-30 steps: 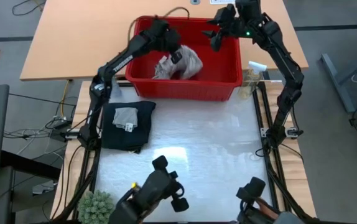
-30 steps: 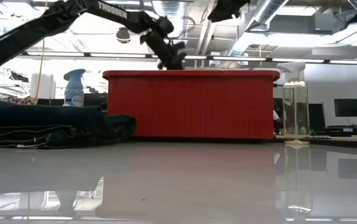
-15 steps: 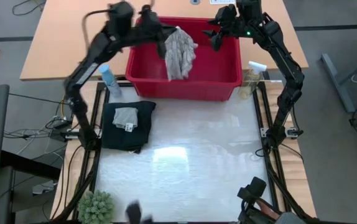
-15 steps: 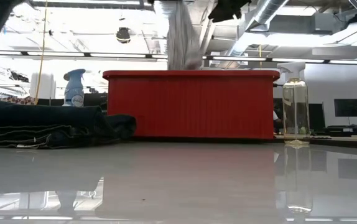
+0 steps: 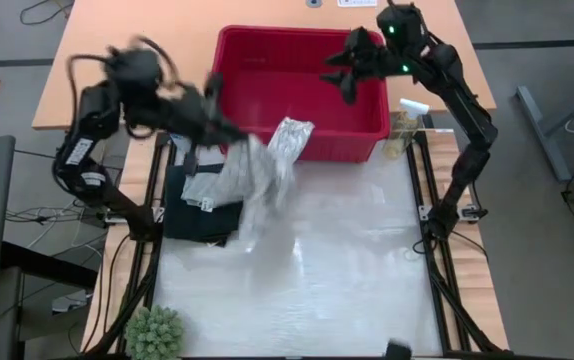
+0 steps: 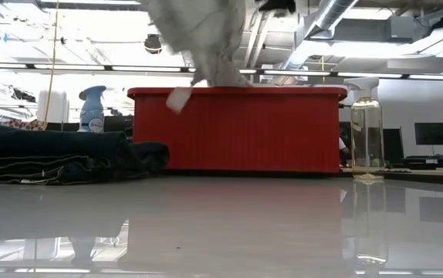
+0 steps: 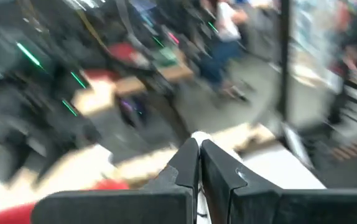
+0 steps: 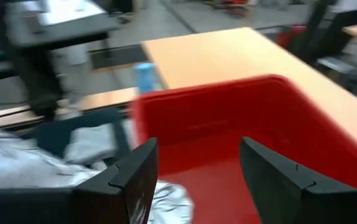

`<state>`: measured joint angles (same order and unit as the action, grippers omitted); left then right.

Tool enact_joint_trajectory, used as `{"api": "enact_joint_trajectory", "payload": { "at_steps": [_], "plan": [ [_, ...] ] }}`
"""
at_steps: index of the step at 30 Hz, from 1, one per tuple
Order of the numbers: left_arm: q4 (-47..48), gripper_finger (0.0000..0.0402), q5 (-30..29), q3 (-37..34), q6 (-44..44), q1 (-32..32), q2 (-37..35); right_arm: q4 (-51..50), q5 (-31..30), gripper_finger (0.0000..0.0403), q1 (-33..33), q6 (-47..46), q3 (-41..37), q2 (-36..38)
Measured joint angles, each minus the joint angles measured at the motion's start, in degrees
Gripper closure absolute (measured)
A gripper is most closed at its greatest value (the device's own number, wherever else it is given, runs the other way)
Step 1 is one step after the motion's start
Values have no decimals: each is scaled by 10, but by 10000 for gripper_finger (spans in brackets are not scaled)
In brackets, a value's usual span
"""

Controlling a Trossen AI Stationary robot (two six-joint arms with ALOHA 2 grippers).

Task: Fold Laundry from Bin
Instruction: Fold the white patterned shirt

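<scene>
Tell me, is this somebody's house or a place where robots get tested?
Most likely a robot lab or workshop, not a house. Bare pipes and ducts run along the ceiling, computer monitors sit in the background, and two robot arms work over a red bin on a table.

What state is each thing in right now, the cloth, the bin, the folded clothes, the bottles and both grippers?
Leaf-print cloth: lifted out of the bin, hanging over the bin's front rim and the table.
Red bin: upright, looks empty.
Dark trousers: folded on the table.
Grey cloth: folded on the trousers.
Clear spray bottle: upright beside the bin.
Blue spray bottle: upright.
Left gripper: shut on the cloth.
Right gripper: open over the bin.
</scene>
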<state>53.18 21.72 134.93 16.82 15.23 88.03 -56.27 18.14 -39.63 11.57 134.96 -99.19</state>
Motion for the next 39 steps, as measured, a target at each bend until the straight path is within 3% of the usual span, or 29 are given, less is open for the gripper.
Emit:
{"api": "enact_joint_trajectory", "payload": {
  "at_steps": [7, 9, 13, 16, 21, 24, 28, 31, 36, 39],
  "plan": [
    [154, 401, 62, -2, -53, -96, 27, -52, -1, 154, 131, -29, 1, 59],
    [181, 401, 41, -2, -54, -125, 38, -62, 0, 154, 171, -51, 1, 79],
    [190, 401, -60, -48, -51, -165, 54, -115, -1, 154, 255, -99, 1, 105],
    [153, 401, -90, -111, -75, -175, 59, -182, -12, 154, 320, -113, -3, 112],
    [40, 401, -90, -226, -174, -172, 58, -309, -99, 154, 425, -103, -36, 107],
    [-63, 401, -149, -262, -254, -163, 58, -326, -109, 154, 466, -123, -82, 110],
    [-135, 401, -242, -275, -289, -150, 58, -303, -120, 154, 521, -168, -151, 137],
    [-199, 401, -270, -275, -324, -141, 58, -255, -191, 154, 568, -202, -213, 165],
    [-299, 401, -289, -270, -379, -129, 56, -172, -403, 154, 641, -256, -326, 211],
    [-352, 401, -312, -261, -404, -118, 54, -125, -498, 155, 669, -306, -380, 234]
  ]
}}
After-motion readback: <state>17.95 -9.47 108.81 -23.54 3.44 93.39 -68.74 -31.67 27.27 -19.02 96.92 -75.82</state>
